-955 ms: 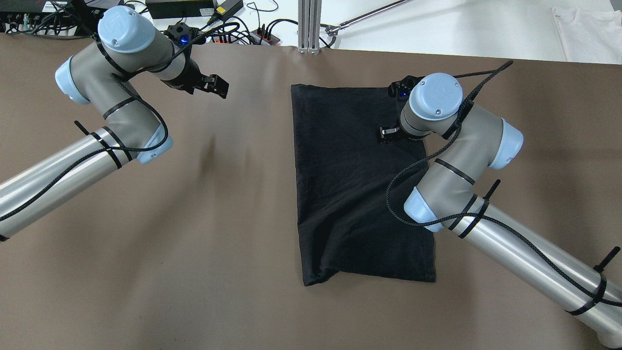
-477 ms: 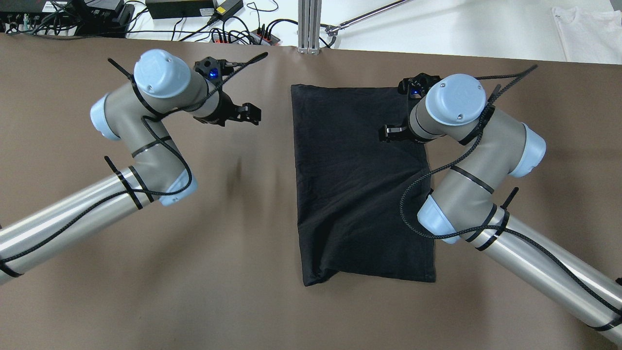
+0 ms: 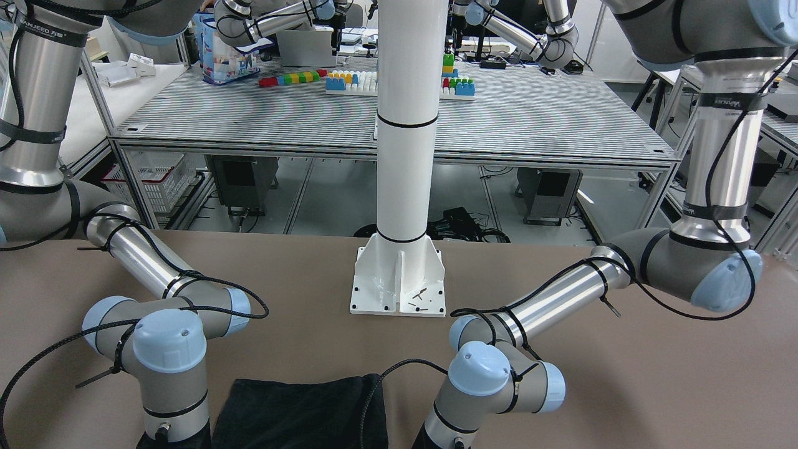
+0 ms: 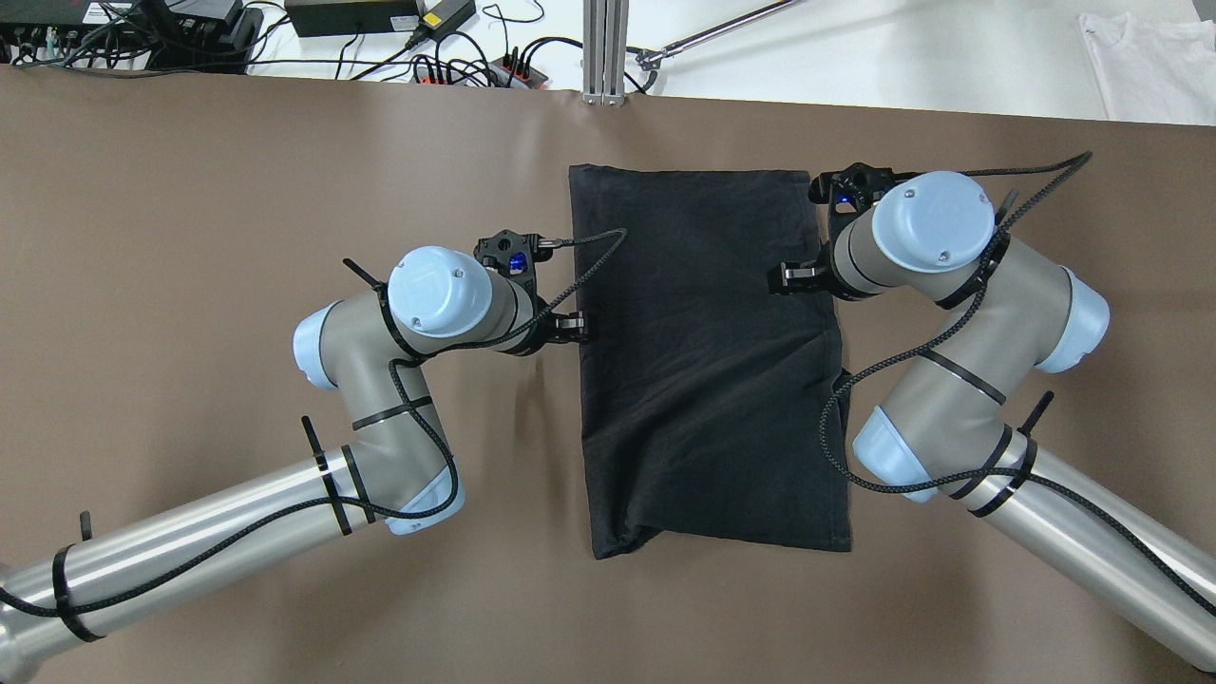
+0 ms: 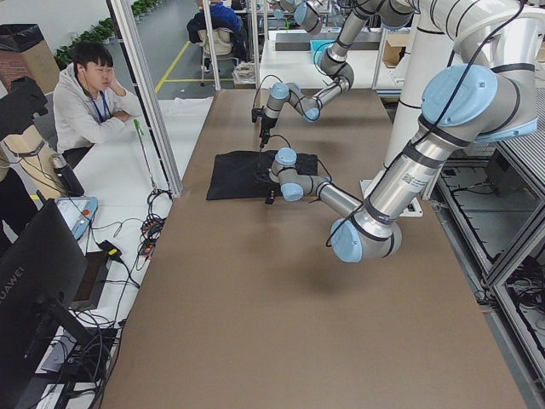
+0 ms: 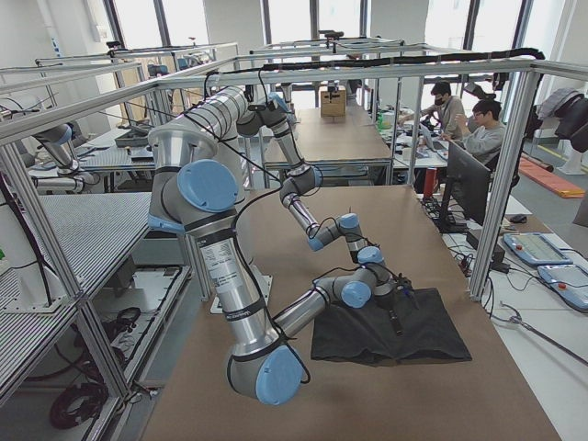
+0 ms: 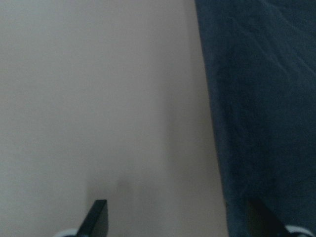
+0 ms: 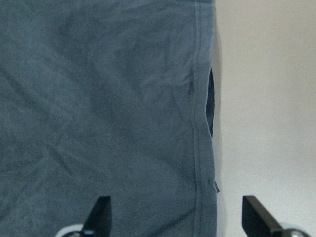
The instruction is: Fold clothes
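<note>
Left gripper (image 4: 570,327), jaws spread apart and gripping nothing, is poised at the left edge of the black cloth (image 4: 708,380), which lies flat and slightly wrinkled on the brown table (image 4: 218,190), while the right gripper (image 4: 793,276), jaws likewise spread and empty, is poised over the cloth's right hem.

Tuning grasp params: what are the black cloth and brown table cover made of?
The black cloth: soft matte fabric, likely cotton knit; wrinkles, stitched hem along its edge. The brown table cover: smooth matte sheet with faint ripples, perhaps vinyl or paper; can't tell.
</note>
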You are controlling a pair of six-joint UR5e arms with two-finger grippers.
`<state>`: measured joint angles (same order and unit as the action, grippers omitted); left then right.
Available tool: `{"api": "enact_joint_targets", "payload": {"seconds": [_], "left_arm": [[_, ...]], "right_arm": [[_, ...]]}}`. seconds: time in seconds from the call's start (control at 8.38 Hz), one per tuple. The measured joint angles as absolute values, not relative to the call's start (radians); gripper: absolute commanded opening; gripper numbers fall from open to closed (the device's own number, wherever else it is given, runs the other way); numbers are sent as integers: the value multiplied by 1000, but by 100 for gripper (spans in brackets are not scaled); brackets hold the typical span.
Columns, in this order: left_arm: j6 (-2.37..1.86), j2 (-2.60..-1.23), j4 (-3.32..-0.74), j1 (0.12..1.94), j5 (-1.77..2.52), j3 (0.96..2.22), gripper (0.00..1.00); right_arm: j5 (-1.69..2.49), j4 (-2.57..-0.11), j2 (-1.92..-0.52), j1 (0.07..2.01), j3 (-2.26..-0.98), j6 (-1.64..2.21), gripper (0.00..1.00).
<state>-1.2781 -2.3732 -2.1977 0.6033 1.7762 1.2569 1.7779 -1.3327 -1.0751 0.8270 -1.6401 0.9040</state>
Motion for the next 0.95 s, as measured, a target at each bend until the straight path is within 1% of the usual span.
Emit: {"api": "enact_joint_targets", "payload": {"seconds": [0.12, 0.24, 0.36, 0.6, 0.72, 0.84, 0.95], "left_arm": [[-1281, -2381, -2197, 582, 1770, 1256, 63], [-1281, -2387, -2196, 565, 1765, 1253, 52], [-1280, -2390, -2196, 552, 1750, 1250, 47], [-1267, -2391, -2195, 536, 1732, 1247, 22], [-1264, -2391, -2195, 533, 1729, 1246, 7], [-1262, -2392, -2195, 531, 1728, 1247, 0], [-1262, -2392, -2195, 530, 1728, 1248, 0]], "right_arm": [[1778, -1313, -1091, 828, -1640, 901, 94], [1778, -1301, -1101, 828, -1640, 901, 94], [1778, -1295, -1106, 828, -1640, 901, 94], [1778, -1289, -1118, 828, -1640, 904, 94], [1778, -1288, -1120, 828, -1640, 905, 94], [1778, -1287, -1122, 828, -1640, 906, 94], [1778, -1287, -1123, 828, -1640, 906, 94]]}}
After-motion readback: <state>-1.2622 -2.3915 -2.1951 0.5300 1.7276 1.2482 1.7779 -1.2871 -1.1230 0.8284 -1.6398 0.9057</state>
